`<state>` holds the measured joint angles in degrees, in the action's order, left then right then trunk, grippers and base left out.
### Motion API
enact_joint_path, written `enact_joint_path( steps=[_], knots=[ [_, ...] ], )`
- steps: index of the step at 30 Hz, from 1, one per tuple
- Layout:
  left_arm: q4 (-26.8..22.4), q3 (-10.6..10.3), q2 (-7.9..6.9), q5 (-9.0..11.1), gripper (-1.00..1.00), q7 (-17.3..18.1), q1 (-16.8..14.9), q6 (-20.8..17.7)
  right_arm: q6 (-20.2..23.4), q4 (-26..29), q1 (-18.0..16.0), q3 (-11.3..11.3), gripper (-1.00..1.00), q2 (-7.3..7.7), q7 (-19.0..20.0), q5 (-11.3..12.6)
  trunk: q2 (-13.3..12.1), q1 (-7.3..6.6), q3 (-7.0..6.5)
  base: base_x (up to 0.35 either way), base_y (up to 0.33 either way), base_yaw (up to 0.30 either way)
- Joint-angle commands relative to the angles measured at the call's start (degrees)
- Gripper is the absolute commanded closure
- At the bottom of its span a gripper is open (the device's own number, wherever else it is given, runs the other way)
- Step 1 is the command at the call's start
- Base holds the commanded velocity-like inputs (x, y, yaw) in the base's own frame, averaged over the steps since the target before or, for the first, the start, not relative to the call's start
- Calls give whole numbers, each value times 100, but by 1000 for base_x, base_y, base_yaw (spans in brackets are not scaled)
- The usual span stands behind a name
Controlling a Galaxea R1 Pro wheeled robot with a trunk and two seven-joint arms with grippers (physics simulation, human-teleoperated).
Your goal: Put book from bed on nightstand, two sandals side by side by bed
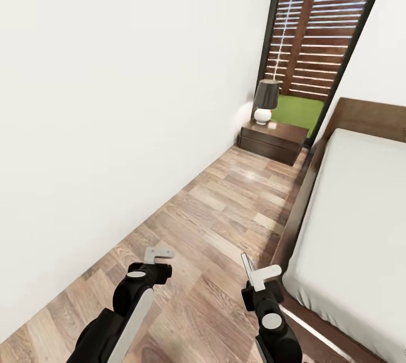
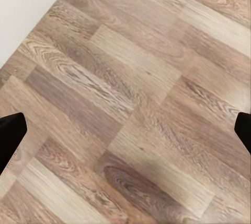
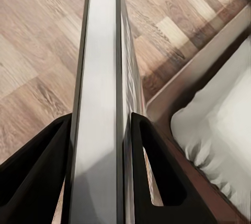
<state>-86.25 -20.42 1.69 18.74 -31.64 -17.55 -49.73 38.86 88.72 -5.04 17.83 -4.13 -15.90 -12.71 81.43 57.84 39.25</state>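
Note:
My right gripper point(image 3: 99, 127) is shut on the book point(image 3: 99, 67), a thin paperback seen edge-on, its pale page edge between the two dark fingers point(image 3: 44, 166). In the head view the book point(image 1: 247, 266) stands upright in the right gripper point(image 1: 255, 274), just left of the bed's dark frame. The bed point(image 1: 361, 210), with its light-grey mattress, runs along the right. A nightstand point(image 1: 273, 140) stands at the far end beside the headboard. My left gripper point(image 1: 159, 254) hangs open over bare floor, its fingertips point(image 2: 10, 135) far apart. The sandals are out of view.
A dark-shaded lamp point(image 1: 265, 100) with a white base sits on the nightstand's left part. A white wall point(image 1: 113, 97) closes the left side of a narrow wood-plank aisle point(image 1: 225, 210). Behind the nightstand, a tall window point(image 1: 316, 41) shows a slatted fence.

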Motion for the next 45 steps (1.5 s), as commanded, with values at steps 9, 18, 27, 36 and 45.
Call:
enact_joint_path(
  steps=[9,18,27,36,45],
  knots=[
    [-6,-26,-2,60,-100,-54,-3,-10,28,5,-5,10,100,5,-19,-21,3,0,5,106,308,-268],
    [1,-46,-10,60,-100,-53,-3,-10,25,5,-4,13,100,0,-19,-21,3,0,5,290,166,-48],
    [1,-44,-11,60,-100,-52,-3,-10,4,5,-5,24,100,12,-25,-29,3,0,5,316,126,-1],
    [2,-42,-11,61,-100,-52,-3,-10,6,5,-4,14,100,-5,-27,-38,3,0,5,316,126,-16],
    [3,-48,-11,60,-100,-52,-3,-5,7,5,-5,10,100,-12,-27,-39,3,0,5,316,126,-239]
  ],
)
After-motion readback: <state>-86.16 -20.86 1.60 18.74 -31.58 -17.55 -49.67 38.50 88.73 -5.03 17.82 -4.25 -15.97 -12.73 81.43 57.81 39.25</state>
